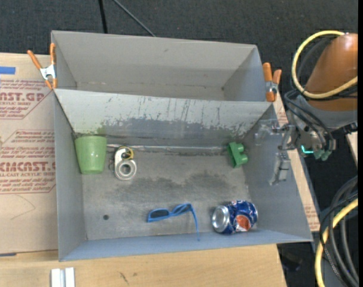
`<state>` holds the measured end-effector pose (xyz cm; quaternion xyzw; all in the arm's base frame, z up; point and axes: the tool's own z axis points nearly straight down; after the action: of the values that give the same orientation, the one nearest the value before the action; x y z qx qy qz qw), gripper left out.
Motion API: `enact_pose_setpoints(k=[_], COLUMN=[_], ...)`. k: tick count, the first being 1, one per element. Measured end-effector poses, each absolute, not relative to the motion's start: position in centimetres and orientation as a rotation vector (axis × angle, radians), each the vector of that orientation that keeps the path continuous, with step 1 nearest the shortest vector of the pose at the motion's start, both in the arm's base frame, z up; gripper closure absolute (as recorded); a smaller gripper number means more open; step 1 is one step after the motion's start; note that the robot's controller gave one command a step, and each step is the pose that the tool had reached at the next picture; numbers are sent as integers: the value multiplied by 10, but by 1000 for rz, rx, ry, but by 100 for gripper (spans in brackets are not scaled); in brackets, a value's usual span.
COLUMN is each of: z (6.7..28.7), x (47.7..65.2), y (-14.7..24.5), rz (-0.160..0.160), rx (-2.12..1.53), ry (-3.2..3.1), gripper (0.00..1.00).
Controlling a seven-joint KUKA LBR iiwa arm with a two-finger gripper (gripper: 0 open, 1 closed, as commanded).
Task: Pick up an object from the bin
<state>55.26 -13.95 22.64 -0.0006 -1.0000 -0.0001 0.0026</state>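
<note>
The tool (pixel 281 165) is hard to make out: it is grey metal seen against the grey right wall of the bin (pixel 157 70), and whether it is open or closed cannot be told, nor whether it has hold of anything. Above it, the arm's orange cover (pixel 339 64) is cut off by the right edge of the view. The tool sits over the bin's sloping right wall, above the floor where the things lie. Nearest it is a small green block (pixel 237 154), just to its left at the foot of the back wall. A crushed blue and red can (pixel 234 216) lies below the block by the front wall. Blue sunglasses (pixel 172 213) lie left of the can. A silvery ring-shaped thing (pixel 125 163) and an overturned green cup (pixel 91 154) sit well apart from the tool, at the far left.
</note>
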Motion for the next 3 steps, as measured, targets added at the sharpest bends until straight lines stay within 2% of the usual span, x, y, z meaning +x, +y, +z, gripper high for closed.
enact_pose_setpoints(k=[1,2,3], z=[84,73,73], x=[503,485,486], y=[-145,-119,-119], rz=[-1,-2,1], rx=[-196,-197,-197], ry=[-3132,-3135,-3138], gripper=[0,0,100])
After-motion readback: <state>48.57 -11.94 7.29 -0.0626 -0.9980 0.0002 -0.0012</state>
